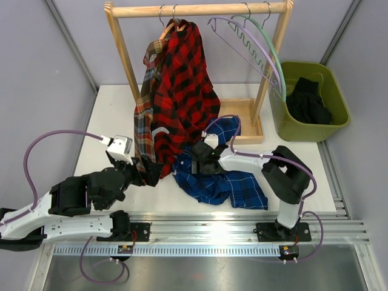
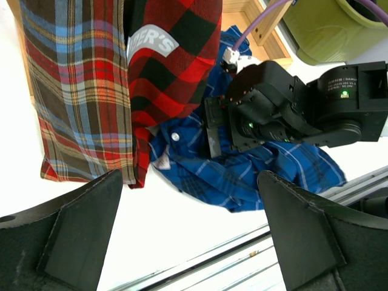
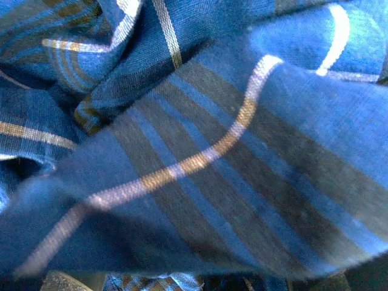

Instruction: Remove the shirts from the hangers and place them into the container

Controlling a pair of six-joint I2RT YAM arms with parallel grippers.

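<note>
Blue checked cloth fills our right wrist view: the blue shirt (image 1: 233, 185) lies crumpled on the table (image 1: 109, 115), our right gripper (image 1: 200, 162) spread wide and pressed into it. Our left gripper (image 1: 148, 173) gapes empty near the hem of the brown-tan plaid shirt (image 1: 144, 115). The black shirt (image 1: 308, 103) sits in the container (image 1: 282, 124).

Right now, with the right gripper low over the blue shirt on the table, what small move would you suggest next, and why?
Probably close the right gripper on the blue shirt: the cloth fills its wrist view, its jaws stand open, and the shirt lies off any hanger, ready to lift toward the container.
</note>
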